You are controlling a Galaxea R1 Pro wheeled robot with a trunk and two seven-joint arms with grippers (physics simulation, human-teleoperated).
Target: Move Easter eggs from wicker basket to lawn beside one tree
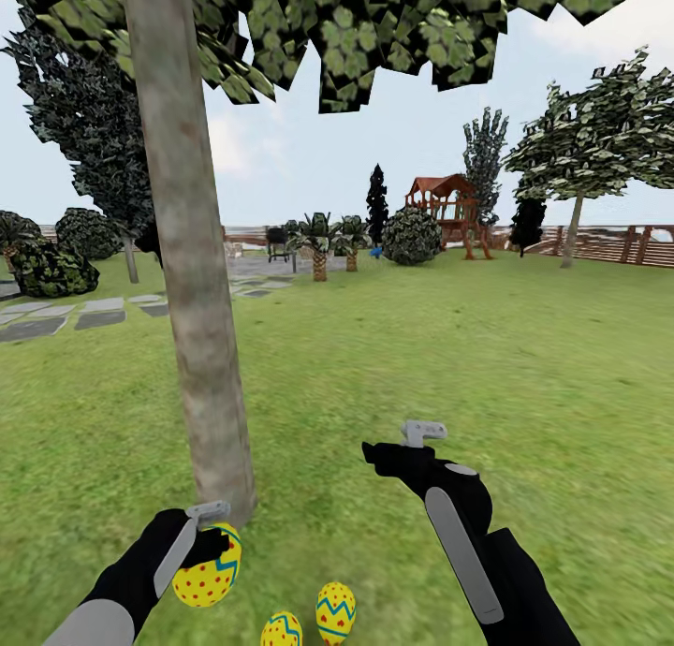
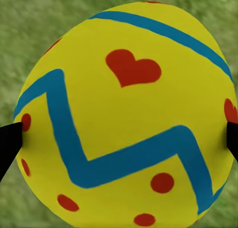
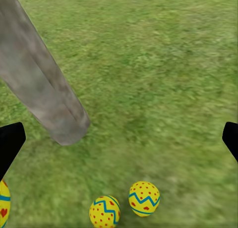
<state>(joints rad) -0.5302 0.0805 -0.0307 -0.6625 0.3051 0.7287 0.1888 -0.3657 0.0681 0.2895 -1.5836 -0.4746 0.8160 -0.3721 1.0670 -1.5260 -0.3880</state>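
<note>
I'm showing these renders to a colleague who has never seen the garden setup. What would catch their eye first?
Most likely the thick pale tree trunk rising close ahead at the left, with two Easter eggs on the lawn near its base: one beside another. Next, the left gripper holds a third egg by the trunk's foot, its blue zigzag and red heart huge in the left wrist view, while the right gripper hangs open over the grass.

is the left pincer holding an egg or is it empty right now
Holding one: the left pincer is shut on an egg, its fingertips pressing both sides.
</note>
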